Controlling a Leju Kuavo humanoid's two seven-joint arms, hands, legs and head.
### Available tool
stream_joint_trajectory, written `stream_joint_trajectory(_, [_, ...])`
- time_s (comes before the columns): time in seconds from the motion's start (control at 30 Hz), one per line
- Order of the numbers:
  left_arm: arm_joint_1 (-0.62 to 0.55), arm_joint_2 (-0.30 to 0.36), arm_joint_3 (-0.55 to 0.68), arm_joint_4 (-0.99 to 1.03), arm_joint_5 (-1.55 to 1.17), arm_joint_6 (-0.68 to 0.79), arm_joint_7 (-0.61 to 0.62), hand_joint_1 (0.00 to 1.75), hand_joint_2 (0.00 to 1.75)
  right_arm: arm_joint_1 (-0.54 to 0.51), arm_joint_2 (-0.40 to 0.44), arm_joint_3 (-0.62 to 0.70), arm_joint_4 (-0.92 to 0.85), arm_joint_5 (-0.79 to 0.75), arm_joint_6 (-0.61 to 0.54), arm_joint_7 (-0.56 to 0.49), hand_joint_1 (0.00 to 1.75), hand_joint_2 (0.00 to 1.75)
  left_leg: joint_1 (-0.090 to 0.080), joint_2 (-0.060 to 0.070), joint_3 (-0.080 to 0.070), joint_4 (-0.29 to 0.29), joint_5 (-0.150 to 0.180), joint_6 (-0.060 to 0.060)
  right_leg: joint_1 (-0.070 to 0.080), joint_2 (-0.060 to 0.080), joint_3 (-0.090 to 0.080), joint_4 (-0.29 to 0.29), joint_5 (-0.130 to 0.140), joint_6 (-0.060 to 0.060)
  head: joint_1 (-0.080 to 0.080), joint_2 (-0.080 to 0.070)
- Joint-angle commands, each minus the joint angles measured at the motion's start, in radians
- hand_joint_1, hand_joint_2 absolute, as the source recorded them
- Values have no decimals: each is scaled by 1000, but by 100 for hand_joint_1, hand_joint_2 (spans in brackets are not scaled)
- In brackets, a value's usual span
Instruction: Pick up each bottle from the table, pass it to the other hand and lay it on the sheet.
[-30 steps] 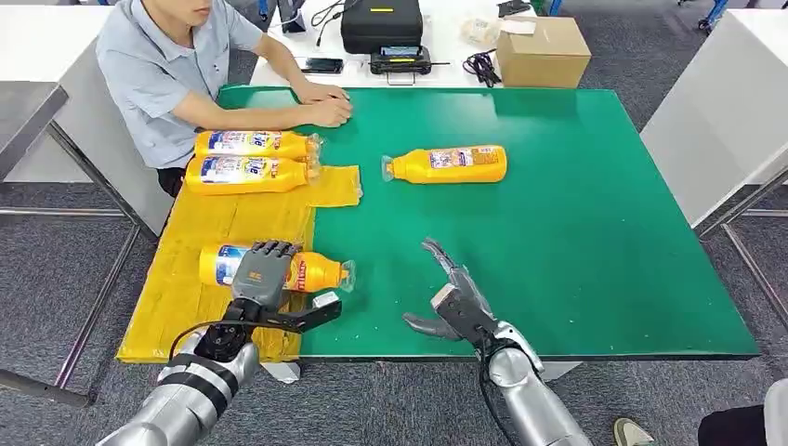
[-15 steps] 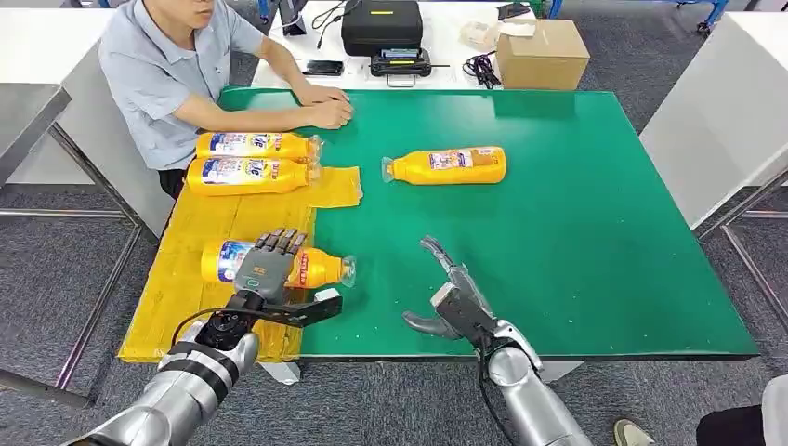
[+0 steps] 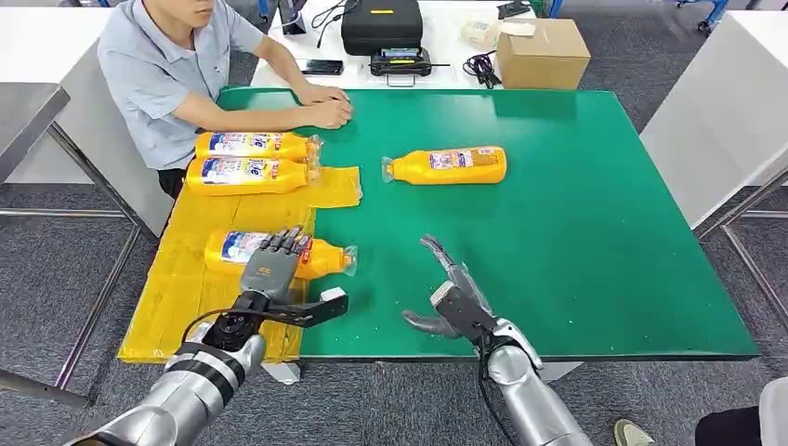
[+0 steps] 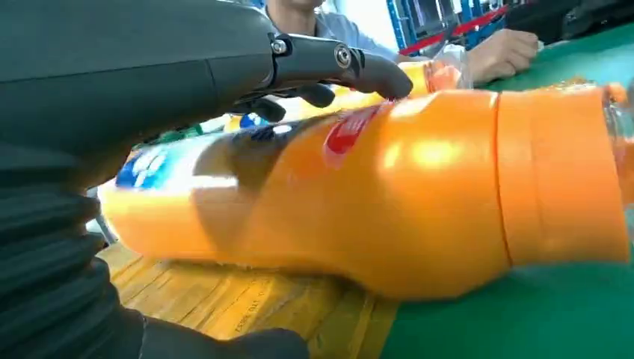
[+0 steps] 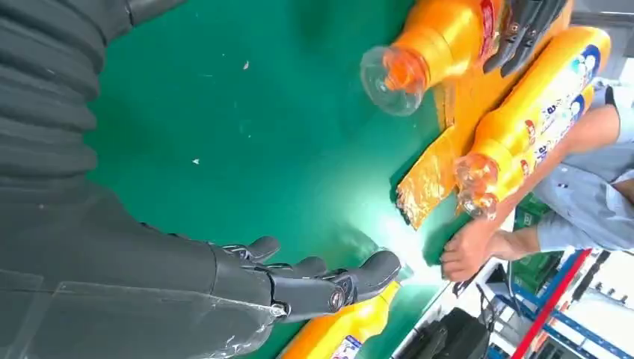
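Note:
An orange bottle (image 3: pixel 325 260) lies on its side on the yellow sheet (image 3: pixel 181 288), its clear cap over the green mat (image 3: pixel 576 232). My left hand (image 3: pixel 269 271) rests its fingers (image 4: pixel 321 61) on top of this bottle (image 4: pixel 419 187), with the thumb spread well away below them. Two more orange bottles (image 3: pixel 253 144) (image 3: pixel 243 174) lie side by side at the sheet's far end. Another bottle (image 3: pixel 448 164) lies on the green mat. My right hand (image 3: pixel 453 299) hovers open over the mat near the front edge, holding nothing.
A person (image 3: pixel 163 65) sits at the far left corner with both hands resting on the mat. A cardboard box (image 3: pixel 542 51), a black case (image 3: pixel 381 23) and cables stand on the white table behind. A white table (image 3: pixel 725 102) flanks the right side.
The near bottle has shifted a little away from the front edge on the sheet, and my left hand followed with its fingers spreading on top. My right hand stayed put.

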Motion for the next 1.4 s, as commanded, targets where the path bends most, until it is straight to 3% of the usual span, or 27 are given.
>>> stream_joint_trajectory(0.03, [126,25,-84,-242,-12,142,-27,0,175,12,-14,-9,8,1,-35,-5,0,175,0,1,1,0,-1,-1,1,0,0,-1,-1,-1,0,0])
stream_joint_trajectory(0.07, [162,24,-80,-305,30,197,-67,0,175,23,-9,-16,-9,-4,-47,-17,0,175,1,2,1,0,-2,-2,1,1,1,0,-1,-2,0,0])
stream_joint_trajectory(0.1, [258,-1,-45,-481,233,197,-231,0,175,62,1,-40,-70,-35,-60,-42,0,175,2,2,2,1,-3,-2,2,1,2,0,-2,-3,0,0])
stream_joint_trajectory(0.13, [298,-19,-25,-536,326,197,-313,0,0,84,8,-55,-105,-69,-49,-50,0,175,1,2,1,0,-2,-2,1,1,1,-1,-2,-2,0,0])
stream_joint_trajectory(0.17, [361,-46,-8,-603,434,197,-407,0,0,127,17,-75,-170,-127,-27,-53,0,175,1,2,3,0,-4,-2,2,1,2,-1,-3,-3,0,0])
stream_joint_trajectory(0.2, [410,-51,-26,-663,581,197,-480,0,175,170,33,-106,-232,-213,7,-47,0,175,0,1,0,0,-3,-1,0,0,0,0,-3,-2,0,0])
stream_joint_trajectory(0.27, [492,-112,47,-762,696,197,-610,0,175,228,50,-119,-323,-256,-8,-49,0,175,0,0,0,0,-4,-1,0,0,-1,0,-4,-2,0,0])
stream_joint_trajectory(0.3, [529,-130,57,-800,741,197,-658,0,175,265,60,-117,-380,-362,60,-17,0,175,1,0,1,2,-6,-2,1,-1,1,1,-6,-2,0,0])
stream_joint_trajectory(0.43, [532,-122,51,-809,745,197,-652,0,175,276,58,-103,-404,-367,57,-4,0,175,1,2,-1,1,-8,-3,1,2,-2,0,-5,-3,0,0])
stream_joint_trajectory(0.47, [544,-150,95,-832,744,197,-702,0,175,277,59,-103,-403,-365,33,10,0,175,0,2,-3,1,-7,-2,1,1,-4,0,-4,-3,0,0])
stream_joint_trajectory(0.5, [570,-186,132,-853,752,197,-764,0,175,291,72,-99,-421,-360,-6,19,0,0,1,2,-2,1,-7,-3,1,1,-3,0,-5,-2,0,0])
stream_joint_trajectory(0.6, [623,-226,142,-911,830,197,-829,0,175,324,87,-70,-476,-297,-148,71,0,0,2,3,-2,3,-9,-4,2,2,-3,1,-6,-2,0,0])
stream_joint_trajectory(0.67, [627,-194,94,-899,958,197,-778,0,175,336,68,-22,-493,-175,-270,130,0,0,2,3,-1,2,-9,-3,2,2,-2,0,-6,-2,0,0])
stream_joint_trajectory(0.73, [598,-119,-4,-860,1133,197,-718,0,175,343,-29,62,-492,-74,-259,163,0,0,1,3,0,0,-8,-3,1,2,-1,-1,-6,-2,0,0])
stream_joint_trajectory(0.83, [595,-123,0,-847,1138,197,-731,0,175,351,-41,53,-484,-87,-254,142,0,0,1,0,0,-1,-6,-2,1,-1,-1,-2,-5,-1,0,0])
stream_joint_trajectory(0.87, [589,-121,-6,-838,1155,197,-730,0,175,345,-46,55,-474,-88,-237,140,0,175,2,1,2,-1,-7,-3,2,1,2,-2,-6,-2,0,0])
stream_joint_trajectory(0.9, [584,-101,-40,-839,1221,194,-706,0,0,349,-42,46,-471,-48,-265,152,0,175,1,1,-1,-1,-6,-2,1,0,-2,-2,-5,0,0,0])
stream_joint_trajectory(1.0, [597,-111,-46,-831,1246,197,-724,0,0,356,-54,18,-465,125,-414,211,0,175,0,0,-1,-1,-6,-2,0,0,-1,-2,-5,0,0,0])
stream_joint_trajectory(1.03, [596,-109,-54,-825,1260,197,-723,0,175,359,-88,22,-466,131,-386,239,0,175,0,1,-1,-1,-6,-2,0,1,-1,-2,-5,0,0,0])
stream_joint_trajectory(1.2, [575,-63,-130,-836,1336,154,-670,0,175,378,-206,6,-447,484,-482,336,0,175,0,-1,-1,-1,-5,-1,0,-2,-1,-2,-5,0,0,0])
stream_joint_trajectory(1.4, [580,-33,-149,-873,1373,74,-633,0,175,347,-266,-13,-407,611,-491,394,0,175,0,2,2,-1,-8,-2,1,1,1,-2,-6,-1,0,0])
